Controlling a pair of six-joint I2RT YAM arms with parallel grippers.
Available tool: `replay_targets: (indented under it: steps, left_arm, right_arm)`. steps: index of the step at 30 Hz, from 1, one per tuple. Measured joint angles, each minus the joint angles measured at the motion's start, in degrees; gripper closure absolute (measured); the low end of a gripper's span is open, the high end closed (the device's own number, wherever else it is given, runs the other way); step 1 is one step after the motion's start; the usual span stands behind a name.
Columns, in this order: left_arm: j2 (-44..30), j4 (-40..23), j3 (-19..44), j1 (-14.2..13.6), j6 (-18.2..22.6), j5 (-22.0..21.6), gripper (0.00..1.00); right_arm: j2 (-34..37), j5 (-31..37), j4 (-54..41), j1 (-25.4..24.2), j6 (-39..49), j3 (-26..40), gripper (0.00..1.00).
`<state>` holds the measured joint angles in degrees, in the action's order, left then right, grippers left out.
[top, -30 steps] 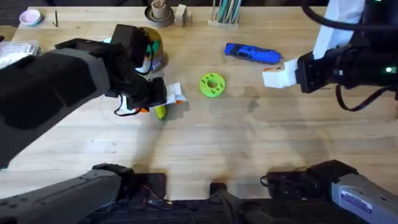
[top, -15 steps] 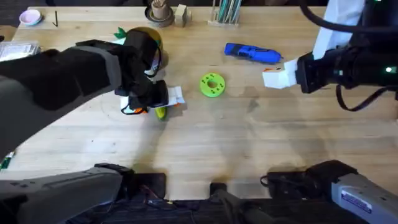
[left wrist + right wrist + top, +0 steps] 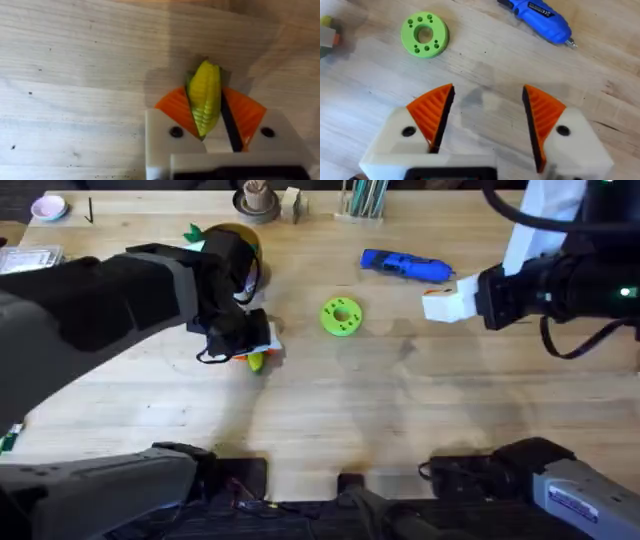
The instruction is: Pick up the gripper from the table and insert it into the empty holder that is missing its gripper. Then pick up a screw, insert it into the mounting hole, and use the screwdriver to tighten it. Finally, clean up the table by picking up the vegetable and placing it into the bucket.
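Yellow toy corn point(image 3: 204, 97) sits squeezed between the orange pads point(image 3: 175, 107) of the left tool point(image 3: 207, 117), down on the wooden tabletop point(image 3: 400, 420). The bucket point(image 3: 247, 255) stands just behind that arm. The right tool point(image 3: 487, 112) hangs open, holding nothing, near the blue screwdriver point(image 3: 405, 266) and the green disc point(image 3: 341, 317).

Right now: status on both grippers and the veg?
Left gripper shut on vegetable, at table level. Right gripper open, empty. Bucket behind left arm.
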<state>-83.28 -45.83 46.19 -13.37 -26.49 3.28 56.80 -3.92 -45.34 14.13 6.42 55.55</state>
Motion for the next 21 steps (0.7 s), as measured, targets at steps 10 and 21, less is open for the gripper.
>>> replay_targets:
  steps: [10,21]
  left_arm:
    - [0.0,-5.2,1.8,0.0,0.4,0.1,0.981]
    - [0.0,-5.5,17.6,0.0,2.6,-4.0,0.982]
  right_arm:
    - [2.8,0.0,0.1,0.0,0.0,0.0,0.14]
    - [2.8,0.0,0.2,0.0,0.0,0.0,0.14]
